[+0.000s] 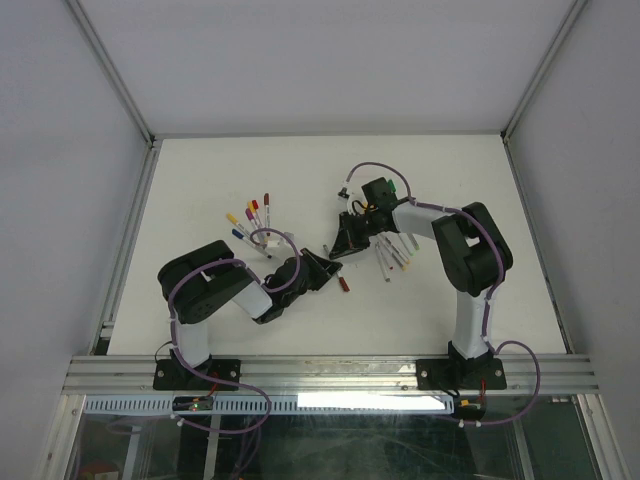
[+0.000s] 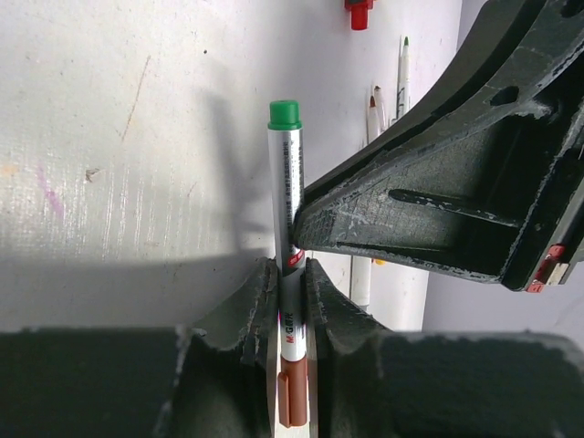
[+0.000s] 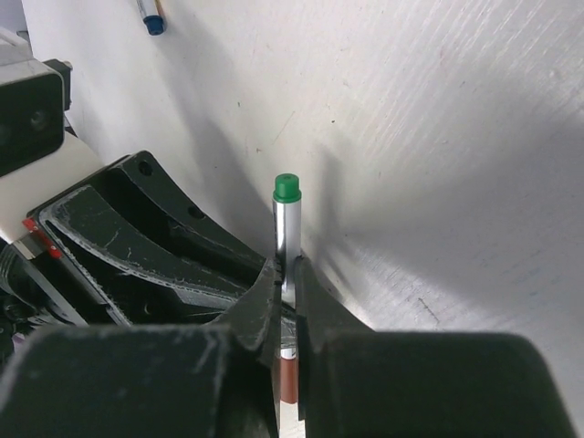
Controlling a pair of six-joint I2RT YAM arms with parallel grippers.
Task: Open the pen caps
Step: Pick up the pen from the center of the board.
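Both grippers are shut on one white-grey pen. It has a green end and a dark red cap still on. My left gripper clamps the barrel just above the cap. My right gripper clamps the barrel further toward the green end; its cap shows below the jaws. In the top view the left gripper and right gripper meet mid-table, with the dark red cap sticking out toward the near edge.
Several capped pens lie fanned out left of centre. Several uncapped barrels lie under the right arm. A loose red cap and bare barrels show past the held pen. A blue cap lies far off.
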